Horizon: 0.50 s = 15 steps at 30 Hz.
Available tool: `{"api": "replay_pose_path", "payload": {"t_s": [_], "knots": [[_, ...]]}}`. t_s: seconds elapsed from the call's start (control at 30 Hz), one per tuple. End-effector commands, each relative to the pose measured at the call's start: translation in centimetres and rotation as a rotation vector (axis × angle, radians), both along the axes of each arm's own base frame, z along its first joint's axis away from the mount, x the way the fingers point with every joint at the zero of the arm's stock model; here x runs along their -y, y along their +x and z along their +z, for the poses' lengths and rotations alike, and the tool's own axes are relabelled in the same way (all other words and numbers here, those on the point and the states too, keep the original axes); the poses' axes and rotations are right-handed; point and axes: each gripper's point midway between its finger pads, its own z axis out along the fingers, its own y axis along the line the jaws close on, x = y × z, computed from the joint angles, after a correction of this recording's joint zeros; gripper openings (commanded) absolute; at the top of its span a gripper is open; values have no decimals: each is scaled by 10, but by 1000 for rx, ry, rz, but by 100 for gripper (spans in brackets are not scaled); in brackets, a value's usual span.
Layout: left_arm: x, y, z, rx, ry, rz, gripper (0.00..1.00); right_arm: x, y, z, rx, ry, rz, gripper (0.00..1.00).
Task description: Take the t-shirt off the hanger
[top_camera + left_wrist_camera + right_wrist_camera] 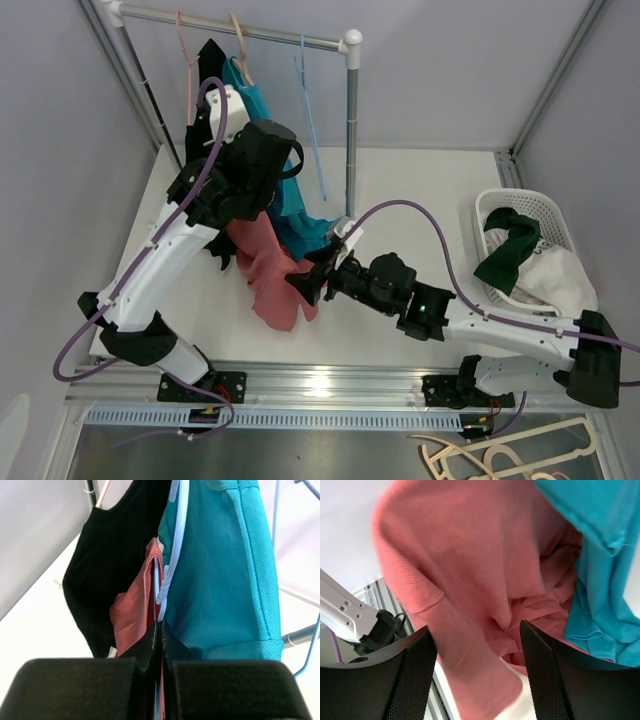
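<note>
A salmon-pink t-shirt point(270, 275) hangs from a thin white hanger point(156, 580) and droops above the table, between a black garment point(100, 580) and a teal shirt point(225, 580). My left gripper point(160, 625) is shut on the hanger's thin arm, with a sliver of pink cloth pinched in alongside it. My right gripper point(305, 285) is at the shirt's lower end. In the right wrist view its fingers point(415, 680) stand apart with a fold of the pink t-shirt point(470, 580) lying between them; the pads do not press the cloth.
The rail point(250, 30) and its upright post point(351, 130) stand at the back, with an empty blue hanger point(310, 110) and a pink one point(185, 50). A white basket point(500, 205) holding green and white clothes sits at the right. Loose hangers point(500, 455) lie below the table's front edge.
</note>
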Motion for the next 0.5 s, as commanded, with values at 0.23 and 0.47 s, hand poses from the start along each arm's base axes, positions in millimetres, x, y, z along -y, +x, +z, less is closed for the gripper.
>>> {"api": "replay_pose_path", "payload": {"t_s": [0.23, 0.47], "knots": [[-10, -5, 28, 101, -47, 17, 1, -29, -8, 28, 10, 71, 71, 9], [-19, 10, 29, 109, 2, 46, 1, 5, -35, 38, -22, 42, 64, 0]]}}
